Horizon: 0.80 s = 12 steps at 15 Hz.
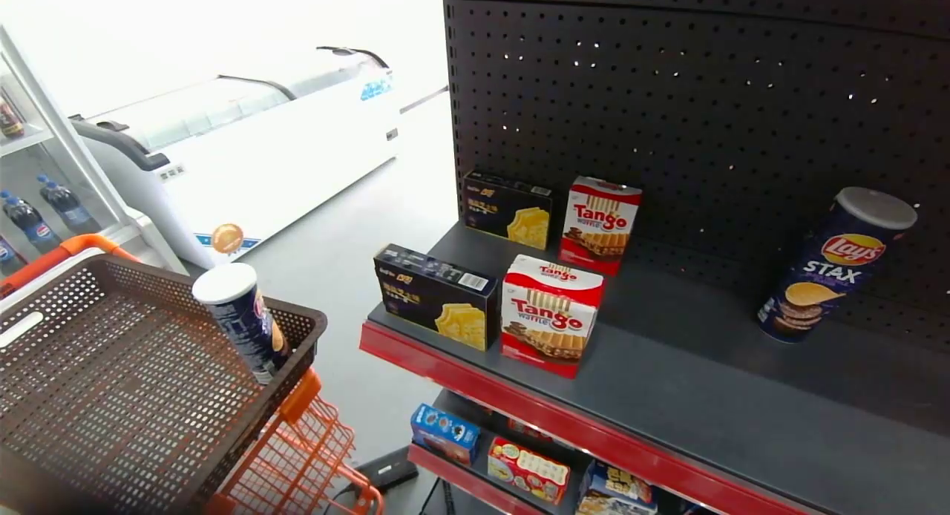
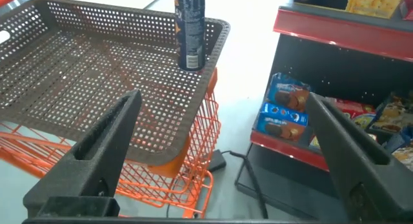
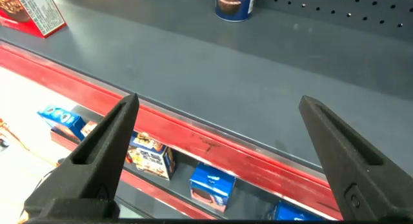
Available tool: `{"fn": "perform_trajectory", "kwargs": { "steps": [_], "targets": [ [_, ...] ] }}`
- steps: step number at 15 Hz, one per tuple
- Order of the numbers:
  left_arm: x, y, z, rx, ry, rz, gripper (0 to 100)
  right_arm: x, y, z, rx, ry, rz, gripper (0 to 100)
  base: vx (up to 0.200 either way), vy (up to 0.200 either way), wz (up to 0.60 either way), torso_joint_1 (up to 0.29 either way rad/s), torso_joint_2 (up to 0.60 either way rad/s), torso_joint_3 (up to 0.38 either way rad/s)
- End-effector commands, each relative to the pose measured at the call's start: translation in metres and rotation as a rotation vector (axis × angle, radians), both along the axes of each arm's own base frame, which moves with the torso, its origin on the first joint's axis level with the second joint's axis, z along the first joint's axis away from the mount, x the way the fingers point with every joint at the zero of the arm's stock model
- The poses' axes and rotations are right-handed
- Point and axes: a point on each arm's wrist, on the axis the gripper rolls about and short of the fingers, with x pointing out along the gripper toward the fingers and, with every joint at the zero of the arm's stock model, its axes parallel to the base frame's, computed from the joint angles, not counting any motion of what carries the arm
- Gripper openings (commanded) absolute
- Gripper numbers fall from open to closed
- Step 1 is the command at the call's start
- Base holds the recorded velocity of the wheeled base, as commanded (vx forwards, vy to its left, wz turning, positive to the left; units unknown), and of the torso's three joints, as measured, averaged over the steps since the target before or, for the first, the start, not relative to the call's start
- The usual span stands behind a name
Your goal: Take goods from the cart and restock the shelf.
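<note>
Dark-blue chip can (image 1: 241, 318) stands in the corner of the cart's brown basket (image 1: 111, 366) nearest the shelf (image 1: 705, 374), ahead of the left jaws, which are released, empty and well apart from it. Right jaws, likewise spread wide and holding nothing, hover by the shelf's red front edge; a second chip can (image 1: 835, 266) stands at the shelf's back.
</note>
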Motion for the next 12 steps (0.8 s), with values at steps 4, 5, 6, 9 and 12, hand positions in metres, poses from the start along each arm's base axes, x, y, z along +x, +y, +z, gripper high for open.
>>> {"fn": "perform_trajectory", "kwargs": {
  "steps": [4,5,6,9,12],
  "targets": [
    [-0.007,0.001,0.022,0.009,-0.066,0.028,100,0.000,0.000,0.000,0.000,-0.001,0.000,100,0.000,0.000,0.00,0.000,0.00,0.000],
    [-0.008,0.001,0.032,0.012,-0.048,0.028,100,0.000,0.000,0.000,0.000,0.000,0.000,100,0.000,0.000,0.00,0.000,0.00,0.000],
    [-0.004,0.001,0.054,0.014,0.036,0.029,100,0.000,0.000,0.000,0.000,-0.001,0.000,100,0.000,0.000,0.00,0.000,0.00,0.000],
    [0.038,0.000,0.082,0.011,0.231,0.018,100,0.000,0.000,0.000,0.000,-0.001,0.000,100,0.000,0.000,0.00,0.000,0.00,0.000],
    [0.110,0.009,0.103,-0.022,0.339,0.094,100,0.000,0.000,0.000,0.000,-0.001,0.000,100,0.000,0.000,0.00,0.000,0.00,0.000]
  ]
}}
